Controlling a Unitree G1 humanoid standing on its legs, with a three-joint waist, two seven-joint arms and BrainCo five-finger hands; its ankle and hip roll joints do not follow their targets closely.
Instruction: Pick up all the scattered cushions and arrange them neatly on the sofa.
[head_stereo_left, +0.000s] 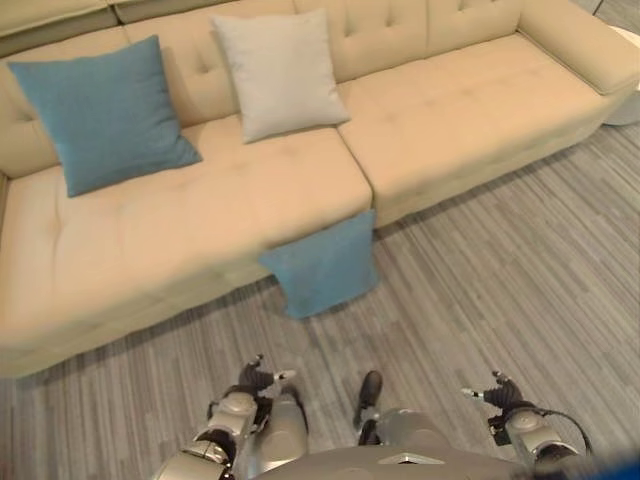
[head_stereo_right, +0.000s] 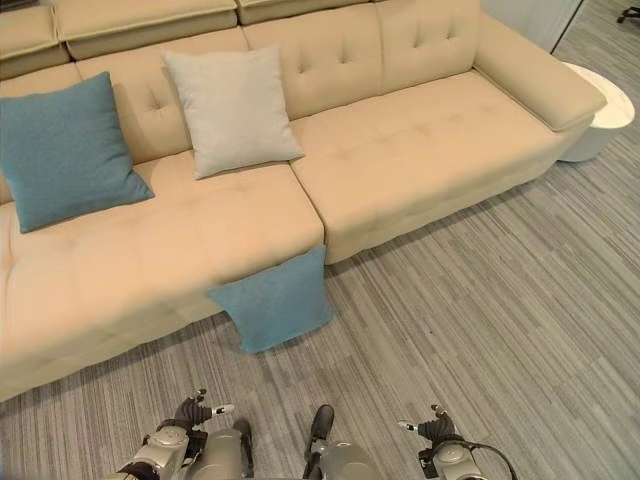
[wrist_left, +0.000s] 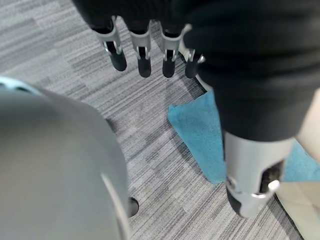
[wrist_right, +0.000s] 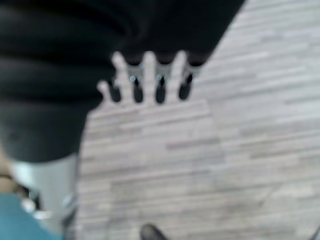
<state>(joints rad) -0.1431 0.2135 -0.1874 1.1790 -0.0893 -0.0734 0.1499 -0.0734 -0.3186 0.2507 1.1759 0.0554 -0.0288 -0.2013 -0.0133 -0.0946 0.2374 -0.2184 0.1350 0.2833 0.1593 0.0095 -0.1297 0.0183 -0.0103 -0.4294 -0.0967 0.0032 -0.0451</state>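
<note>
Step in hand: approach, nothing grasped. One blue cushion (head_stereo_left: 322, 268) remains on the floor (head_stereo_left: 480, 300), leaning against the sofa (head_stereo_left: 200, 215) front; soft, square, unwrinkled. Blue cushion on the seat (head_stereo_left: 100, 115) and grey cushion (head_stereo_left: 280, 75) stand propped against the backrest. Left robot hand (head_stereo_left: 255, 380) and right robot hand (head_stereo_left: 497, 392) hang with fingers straight, empty. Next move calls for stepping closer and reaching down.

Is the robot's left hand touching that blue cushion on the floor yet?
Apart. The left eye view shows bare floor between the left hand and the blue cushion leaning on the sofa.
</note>
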